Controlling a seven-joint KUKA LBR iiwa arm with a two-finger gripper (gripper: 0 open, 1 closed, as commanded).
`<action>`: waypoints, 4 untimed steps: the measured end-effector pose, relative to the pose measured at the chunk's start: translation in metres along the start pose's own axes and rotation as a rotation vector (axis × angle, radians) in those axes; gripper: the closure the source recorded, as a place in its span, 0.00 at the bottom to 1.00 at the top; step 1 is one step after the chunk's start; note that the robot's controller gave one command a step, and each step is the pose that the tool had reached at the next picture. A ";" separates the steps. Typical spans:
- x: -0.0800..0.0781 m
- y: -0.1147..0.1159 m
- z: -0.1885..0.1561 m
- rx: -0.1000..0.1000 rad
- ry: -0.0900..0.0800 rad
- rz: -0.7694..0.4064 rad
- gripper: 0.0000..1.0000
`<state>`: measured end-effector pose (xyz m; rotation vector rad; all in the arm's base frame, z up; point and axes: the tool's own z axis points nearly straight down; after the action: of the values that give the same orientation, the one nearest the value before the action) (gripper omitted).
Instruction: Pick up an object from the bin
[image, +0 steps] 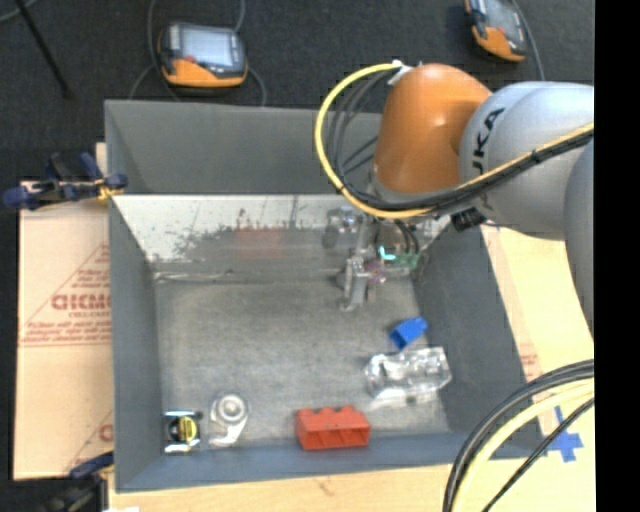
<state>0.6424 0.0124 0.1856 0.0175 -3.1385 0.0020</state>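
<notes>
Orange wrist cover (425, 125), small blue block (407, 332) near jaws, front-right

Silver-grey arm (530, 110), orange wrist cover (425, 125), looping yellow cable (322, 130) (black KUKA lettering (487, 128))

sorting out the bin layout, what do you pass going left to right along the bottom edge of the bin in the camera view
small yellow and black thing → silvery cap-like piece → red block → clear plastic piece

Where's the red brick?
Camera view: the red rectangular plastic brick lies by the bin's near wall, right of centre, below-left of the clear plastic piece.
</notes>
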 end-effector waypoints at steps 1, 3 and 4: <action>0.002 -0.096 0.052 0.003 -0.003 -0.027 0.00; 0.058 -0.146 0.108 -0.005 -0.012 -0.942 0.00; 0.043 -0.133 0.109 0.013 -0.015 -1.099 0.00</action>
<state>0.6009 -0.1209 0.0772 1.6616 -2.6797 0.0182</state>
